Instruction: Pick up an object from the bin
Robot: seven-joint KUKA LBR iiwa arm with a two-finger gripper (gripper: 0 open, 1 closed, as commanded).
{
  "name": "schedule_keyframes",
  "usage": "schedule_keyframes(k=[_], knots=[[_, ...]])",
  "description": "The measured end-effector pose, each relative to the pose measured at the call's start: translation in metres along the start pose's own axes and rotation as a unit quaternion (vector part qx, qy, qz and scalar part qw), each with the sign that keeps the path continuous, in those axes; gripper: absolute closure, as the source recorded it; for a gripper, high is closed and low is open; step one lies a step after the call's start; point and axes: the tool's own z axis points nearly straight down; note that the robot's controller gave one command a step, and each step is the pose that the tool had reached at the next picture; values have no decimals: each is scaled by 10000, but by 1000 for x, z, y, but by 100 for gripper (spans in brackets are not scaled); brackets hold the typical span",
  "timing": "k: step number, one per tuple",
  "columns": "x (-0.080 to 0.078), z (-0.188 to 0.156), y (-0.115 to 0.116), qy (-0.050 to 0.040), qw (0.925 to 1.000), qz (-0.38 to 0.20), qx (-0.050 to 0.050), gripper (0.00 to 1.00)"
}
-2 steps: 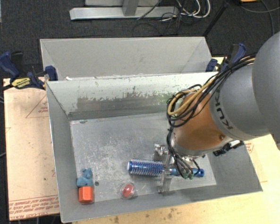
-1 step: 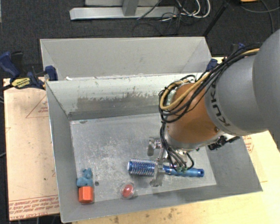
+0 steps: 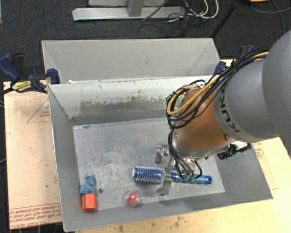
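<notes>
A blue round hairbrush (image 3: 148, 174) lies near the front of the bin, right of its middle, bristled head to the left and handle tip to the right. My gripper (image 3: 163, 171) is low over it, open. One metal finger stands behind the brush's neck and the other in front of it, so the brush lies between them with a gap on each side. A small red ball (image 3: 133, 199) rests just left of the front finger.
An orange cylinder with a blue figure-like top (image 3: 89, 197) lies in the front left corner. The arm's orange cover and cables hang over the right half of the bin and hide the floor there.
</notes>
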Motion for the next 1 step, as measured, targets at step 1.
schedule_keyframes(k=[1], knots=[[-10,32,5,5,10000,-44,5,0]])
